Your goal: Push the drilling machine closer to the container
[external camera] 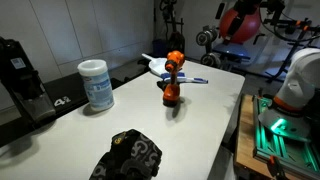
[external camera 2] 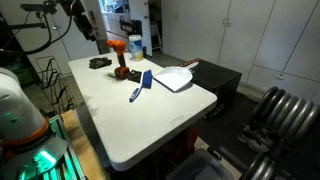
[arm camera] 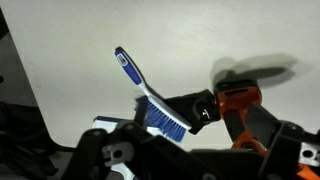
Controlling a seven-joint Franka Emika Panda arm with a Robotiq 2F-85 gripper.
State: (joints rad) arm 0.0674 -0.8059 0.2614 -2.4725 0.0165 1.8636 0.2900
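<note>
The drilling machine (external camera: pixel 173 78) is small, orange and black, and stands upright near the middle of the white table (external camera: pixel 205 125). It also shows in an exterior view (external camera 2: pixel 118 61) and in the wrist view (arm camera: pixel 240 103). The container (external camera: pixel 96 85), a white tub with a pale blue label, stands well apart from the drill; it also shows in an exterior view (external camera 2: pixel 135 46). My gripper (arm camera: pixel 190 152) hangs higher than the drill and off to its side, its dark fingers spread along the bottom of the wrist view, open and empty. It shows in the exterior view from across the table.
A blue brush (external camera: pixel 195 80) and a white dustpan (external camera: pixel 158 66) lie just beyond the drill. A black lumpy object (external camera: pixel 128 155) sits at the near table edge. A black boxy machine (external camera: pixel 20 80) stands beside the tub.
</note>
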